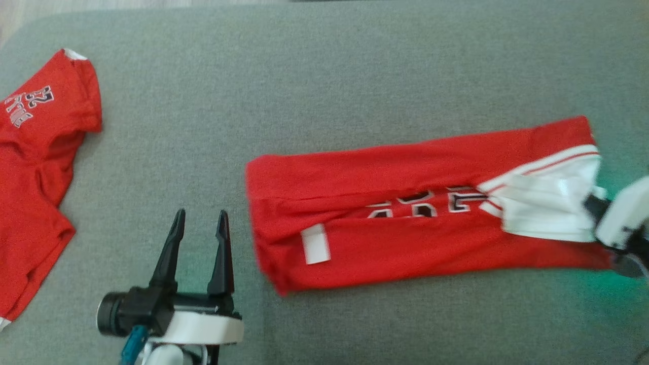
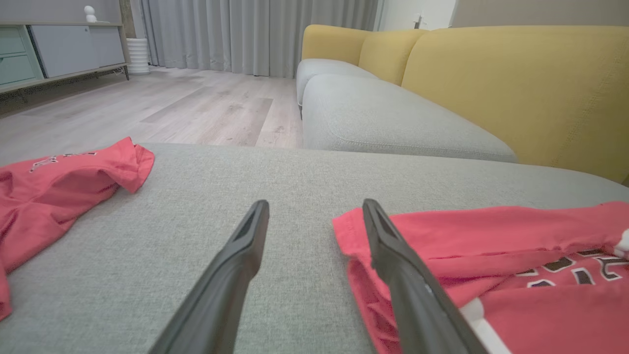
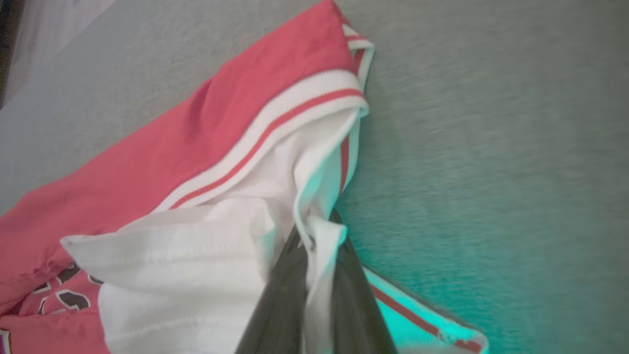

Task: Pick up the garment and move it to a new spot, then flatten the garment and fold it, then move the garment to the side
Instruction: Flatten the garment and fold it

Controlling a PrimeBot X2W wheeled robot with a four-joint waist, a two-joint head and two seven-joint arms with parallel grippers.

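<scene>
The garment (image 1: 405, 203), a red jersey with white trim and black-and-white lettering, lies folded lengthwise into a long strip across the grey cushion (image 1: 304, 76). Its white sleeve end (image 1: 547, 208) points right. My right gripper (image 1: 593, 203) is shut on the white fabric (image 3: 319, 236) at that right end; the cloth is pinched between the two dark fingers (image 3: 275, 305). My left gripper (image 1: 200, 223) stands open just left of the garment's left edge (image 2: 354, 231), nothing between its fingers (image 2: 236, 265).
A second red jersey (image 1: 35, 167) lies crumpled at the cushion's left edge, also seen as red cloth (image 2: 59, 182) in the left wrist view. Beyond the cushion are a yellow-backed sofa (image 2: 491, 83), wooden floor (image 2: 196, 108) and a cabinet (image 2: 59, 49).
</scene>
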